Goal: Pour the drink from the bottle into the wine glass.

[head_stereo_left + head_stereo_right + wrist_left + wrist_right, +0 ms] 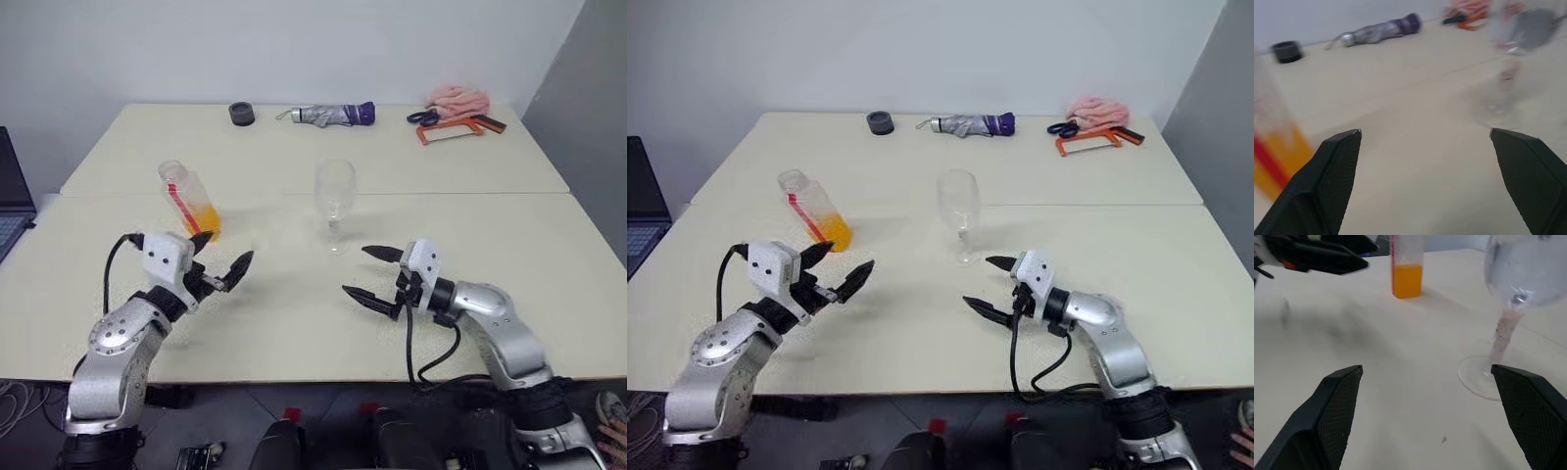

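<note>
The bottle (189, 199) stands on the table at the left, clear with a red label strip, and the orange drink (206, 221) fills its lower part. The wine glass (334, 201) stands upright near the table's middle, and its bowl looks clear. My left gripper (225, 250) hovers open just in front of the bottle and slightly to its right, holding nothing. My right gripper (355, 270) is open and bare, in front of the glass and a little to its right. The right wrist view shows the glass stem (1504, 330) close ahead and the bottle (1407, 274) farther off.
Along the far edge lie a black round object (242, 114), a folded umbrella (328, 115), scissors (423, 117), an orange-framed tool (458, 129) and a pink cloth (458, 99). A laptop (12, 191) sits at the left. A seam (441, 193) joins two tabletops behind the glass.
</note>
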You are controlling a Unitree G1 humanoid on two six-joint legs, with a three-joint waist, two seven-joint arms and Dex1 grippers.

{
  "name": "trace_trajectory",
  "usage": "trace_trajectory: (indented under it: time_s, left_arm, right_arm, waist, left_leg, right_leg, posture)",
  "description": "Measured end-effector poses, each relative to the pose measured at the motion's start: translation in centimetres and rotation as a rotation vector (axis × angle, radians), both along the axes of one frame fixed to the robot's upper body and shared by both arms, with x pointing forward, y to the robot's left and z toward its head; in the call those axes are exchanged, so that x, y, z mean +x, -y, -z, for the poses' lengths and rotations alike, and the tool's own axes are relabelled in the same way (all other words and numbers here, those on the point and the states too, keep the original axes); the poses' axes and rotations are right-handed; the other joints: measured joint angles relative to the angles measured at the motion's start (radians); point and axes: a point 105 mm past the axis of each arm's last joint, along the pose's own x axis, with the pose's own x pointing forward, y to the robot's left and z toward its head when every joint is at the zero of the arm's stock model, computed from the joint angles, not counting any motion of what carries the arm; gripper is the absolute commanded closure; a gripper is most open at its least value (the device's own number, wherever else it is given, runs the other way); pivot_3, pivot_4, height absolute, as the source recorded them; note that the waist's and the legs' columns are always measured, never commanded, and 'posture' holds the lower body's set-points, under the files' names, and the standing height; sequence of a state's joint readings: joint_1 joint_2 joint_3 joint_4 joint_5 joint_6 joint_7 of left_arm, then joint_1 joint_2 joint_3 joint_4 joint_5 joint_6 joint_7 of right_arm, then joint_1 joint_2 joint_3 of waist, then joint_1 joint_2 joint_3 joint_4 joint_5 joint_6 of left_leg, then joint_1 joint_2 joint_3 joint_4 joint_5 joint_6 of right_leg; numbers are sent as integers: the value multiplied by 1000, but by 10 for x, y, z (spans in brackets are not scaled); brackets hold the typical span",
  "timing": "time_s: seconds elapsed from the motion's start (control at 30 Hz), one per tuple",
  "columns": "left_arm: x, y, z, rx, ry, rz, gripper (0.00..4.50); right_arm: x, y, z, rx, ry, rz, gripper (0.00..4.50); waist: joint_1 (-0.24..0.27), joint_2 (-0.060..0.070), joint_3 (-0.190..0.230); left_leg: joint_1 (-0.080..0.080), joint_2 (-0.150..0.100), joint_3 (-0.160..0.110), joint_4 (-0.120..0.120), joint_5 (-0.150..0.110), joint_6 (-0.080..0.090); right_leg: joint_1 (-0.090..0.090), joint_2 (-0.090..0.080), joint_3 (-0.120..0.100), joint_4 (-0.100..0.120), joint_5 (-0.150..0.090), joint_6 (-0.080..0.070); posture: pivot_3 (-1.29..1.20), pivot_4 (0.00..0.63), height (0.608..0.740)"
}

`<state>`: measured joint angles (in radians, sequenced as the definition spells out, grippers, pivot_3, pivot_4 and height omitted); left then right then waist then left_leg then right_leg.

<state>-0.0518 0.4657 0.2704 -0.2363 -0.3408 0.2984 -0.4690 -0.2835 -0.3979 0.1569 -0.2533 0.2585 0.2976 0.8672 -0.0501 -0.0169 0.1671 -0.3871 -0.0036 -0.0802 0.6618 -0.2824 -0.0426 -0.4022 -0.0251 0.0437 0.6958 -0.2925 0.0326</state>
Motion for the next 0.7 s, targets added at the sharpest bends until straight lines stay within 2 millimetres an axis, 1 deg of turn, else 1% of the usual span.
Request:
trace_trajectory:
  time_s: [0.07,0.17,0.27,0.33,0.53,0.7]
  left_arm:
    - [3,-10,6,-16,4,-82,0]
    - [9,-19,12,-23,10,-164,0]
    - [17,-23,13,-21,11,-176,0]
    - [20,-26,13,-19,7,-178,0]
    - [29,-47,13,1,-16,-226,0]
    - [39,-54,7,8,-19,-220,0]
  right_arm:
    - [-6,-1,-6,-6,5,-27,21]
    - [-16,-5,-13,-12,-3,-74,21]
    - [-27,-12,-17,-18,-16,-131,21]
    - [-31,-14,-20,-13,-21,-150,21]
    - [-36,-19,-23,-17,-28,-167,21]
    - [-37,-22,-22,-21,-30,-171,21]
  waist:
    - [3,-1,0]
    - [12,-1,0]
    - [16,-1,0]
    - [17,-2,0]
    - [17,-2,0]
    - [18,-2,0]
  left_leg:
    - [0,0,0,0,0,0]
    - [0,-1,0,0,0,0]
    - [0,-1,0,0,0,0]
    - [0,-1,0,0,0,0]
    - [0,-1,-1,0,0,0]
    - [0,-1,-1,0,0,0]
  right_leg:
    - [0,0,0,0,0,0]
    - [1,0,-1,0,0,0]
    - [1,0,-1,-1,0,0]
    - [1,0,-1,-1,0,0]
    - [1,0,-1,-1,0,0]
    - [1,0,-2,-1,0,0]
  posture:
    - [0,150,740]
    - [0,150,740]
    - [0,150,740]
    - [0,150,740]
    - [0,150,740]
    - [0,150,740]
